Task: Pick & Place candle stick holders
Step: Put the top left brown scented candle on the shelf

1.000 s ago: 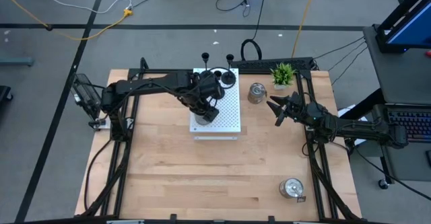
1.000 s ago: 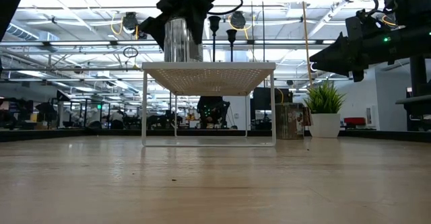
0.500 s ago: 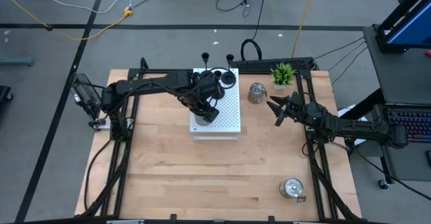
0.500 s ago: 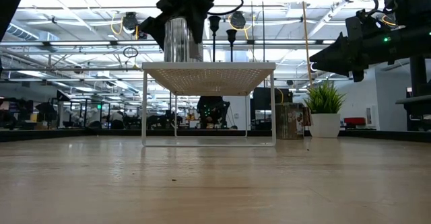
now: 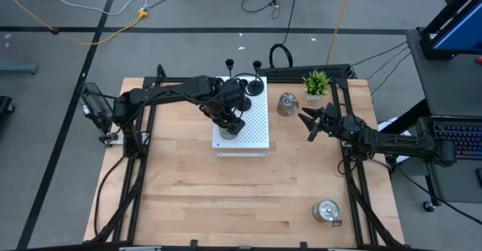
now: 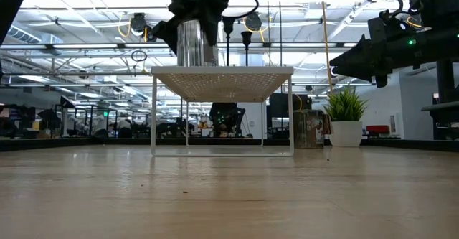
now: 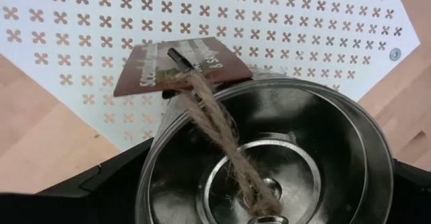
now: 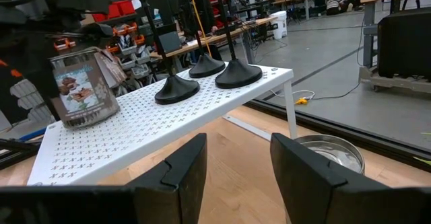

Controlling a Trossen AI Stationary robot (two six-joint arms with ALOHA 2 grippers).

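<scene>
1. I have the left gripper [image 5: 228, 127] over the near part of the white perforated board [image 5: 254, 127], its jaws spread wide on either side of a silver-glass candle holder [image 6: 195, 44] standing on the board. They straddle the holder rather than pinch it, so I judge it has been set down and is not being carried.
2. A brown paper tag [image 7: 180, 68] on twine hangs from that holder's rim and lies on the board.
3. Three black stemmed holders [image 8: 205, 66] stand in a cluster at the far end of the board, so four of the six look placed.
4. Two silver-glass holders remain on the wooden surface [image 5: 181, 198]: one [image 5: 288, 104] just beside the board's right edge, next to the potted plant [image 5: 316, 83], and another [image 5: 326, 211] well apart at the near right corner.
5. The right gripper [image 5: 310, 124] hovers above the surface to the right of the board, jaws partly open and holding nothing; the nearer loose holder shows just beyond its fingers [image 8: 180, 170] in its wrist view.
6. By my estimate the job is about two-thirds done; both loose holders lie on the right arm's side.
</scene>
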